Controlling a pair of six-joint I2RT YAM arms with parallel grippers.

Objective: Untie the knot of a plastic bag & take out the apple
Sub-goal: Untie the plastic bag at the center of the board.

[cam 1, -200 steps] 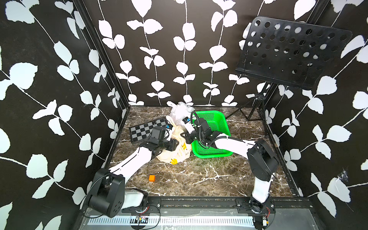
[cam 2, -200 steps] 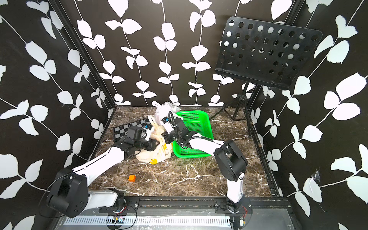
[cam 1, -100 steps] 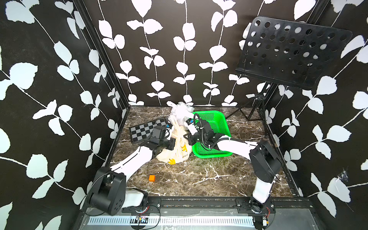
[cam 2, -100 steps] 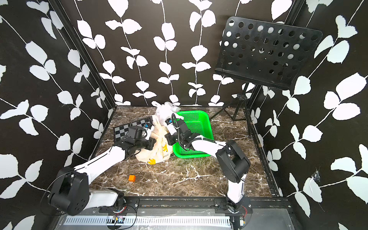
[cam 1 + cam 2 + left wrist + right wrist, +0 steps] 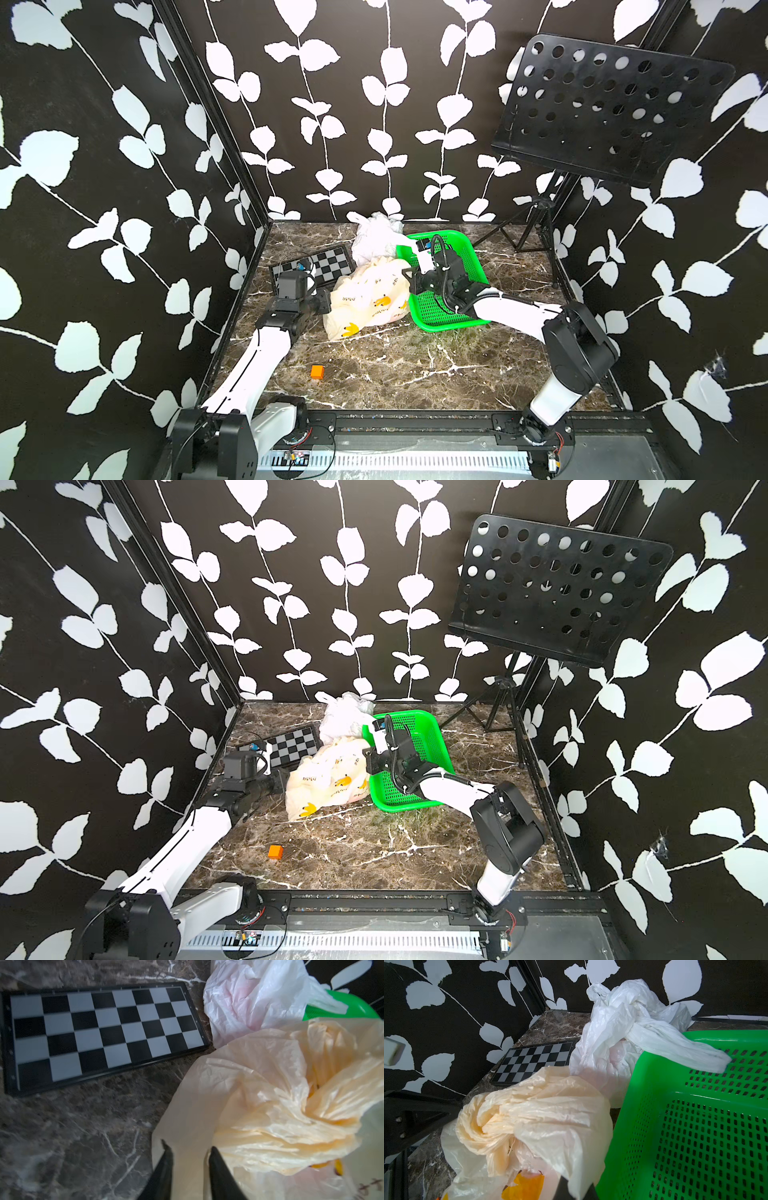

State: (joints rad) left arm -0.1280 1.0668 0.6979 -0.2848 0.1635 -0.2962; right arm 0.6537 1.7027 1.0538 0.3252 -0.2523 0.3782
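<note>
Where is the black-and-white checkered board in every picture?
Top view: the black-and-white checkered board lies flat, left of centre, near the back corner.
Top view: same spot, left of centre.
Left wrist: large and close, flat on the marble.
Right wrist: small and far off, by the wall corner.
Shared landmark: the green perforated plastic basket shows in all four.

Dark marble desk (image 5: 415, 374), kinda crowded at the back: chessboard (image 5: 320, 266), white bag (image 5: 376, 239), cream bag (image 5: 370, 297) and green basket (image 5: 453, 324) all bunched together. Little orange cube (image 5: 317, 371) sits alone, well apart from them.
</note>
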